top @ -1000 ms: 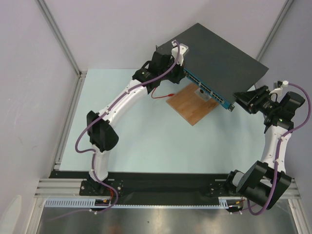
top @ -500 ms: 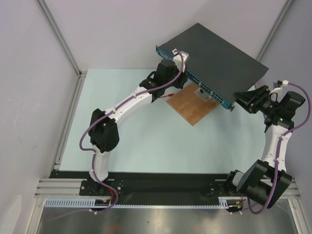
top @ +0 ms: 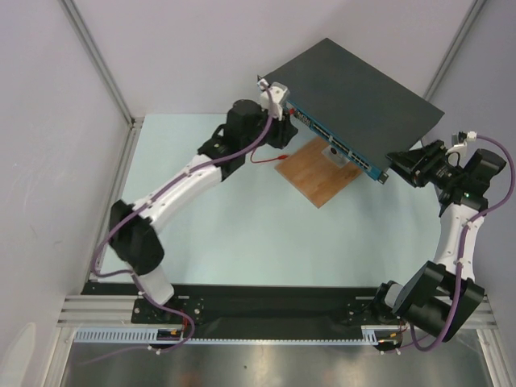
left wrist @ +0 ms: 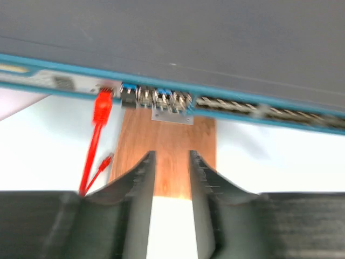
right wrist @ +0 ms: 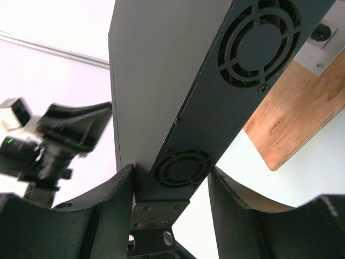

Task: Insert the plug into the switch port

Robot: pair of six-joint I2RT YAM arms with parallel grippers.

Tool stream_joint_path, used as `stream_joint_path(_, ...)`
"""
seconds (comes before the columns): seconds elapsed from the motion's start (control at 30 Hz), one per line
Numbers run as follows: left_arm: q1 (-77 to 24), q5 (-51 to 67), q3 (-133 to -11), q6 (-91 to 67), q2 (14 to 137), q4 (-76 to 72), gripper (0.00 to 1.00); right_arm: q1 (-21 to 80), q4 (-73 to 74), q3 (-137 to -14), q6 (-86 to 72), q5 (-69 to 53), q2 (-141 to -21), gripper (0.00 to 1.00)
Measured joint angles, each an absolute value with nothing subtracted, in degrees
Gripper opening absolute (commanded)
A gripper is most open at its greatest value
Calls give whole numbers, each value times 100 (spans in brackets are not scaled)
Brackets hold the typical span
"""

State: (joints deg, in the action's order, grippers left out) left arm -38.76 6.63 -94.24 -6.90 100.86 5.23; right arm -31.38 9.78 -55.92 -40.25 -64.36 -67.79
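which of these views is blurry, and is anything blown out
Left wrist: soft all over; the ports along the switch smear together and the red plug has fuzzy edges. Right wrist: the fan grilles on the switch are crisp, but the area at top left washes out to white. Top external: sharp, evenly lit, only faint shadows.

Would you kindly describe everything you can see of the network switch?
The flat dark grey-black metal switch is a rectangular box lying diagonally in the top view. Its narrow blue front edge carries rows of small ports; a red plug on a red cable sits in one near an end. One short side shows two round fan grilles, and the right claw clamps that side's corner. A brown wooden board lies beneath the front edge.
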Motion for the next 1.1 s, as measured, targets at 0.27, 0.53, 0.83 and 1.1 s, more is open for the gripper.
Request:
stream_joint_path(0.27,-3409,1529,-8595,-642,8477,1100,72,-3175,1518,-5964,-3618,-6630,-7085,0)
stream_joint_path(0.53,-2329,2152,-8228,-757,7874,1929,100,-3251,1879,-6160,-3321,-6751,-7223,74)
stream_joint_path(0.83,-685,2952,-8003,-864,7612,3164,100,-3852,2578,-6823,-2204,-6423,-7194,100)
stream_joint_path(1.1,-646,2497,-7371,-373,6735,4178,100,-3426,3809,-7620,-1057,-6086,-6613,100)
